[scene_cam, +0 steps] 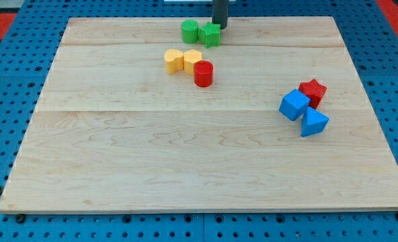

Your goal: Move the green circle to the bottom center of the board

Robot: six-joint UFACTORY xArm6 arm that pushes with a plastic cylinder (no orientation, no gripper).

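Observation:
The green circle (pixel 189 31) sits near the view's top centre of the wooden board (pixel 206 168). A green star-like block (pixel 210 34) touches its right side. My tip (pixel 220 27) is at the top right of the green star block, right against it, and a short way right of the green circle.
A yellow heart-like block (pixel 175 60) and a yellow block (pixel 192 60) lie just below the green pair, with a red cylinder (pixel 204 73) at their lower right. At the view's right are a red star (pixel 312 91), a blue cube (pixel 294 105) and a blue triangle (pixel 313 122).

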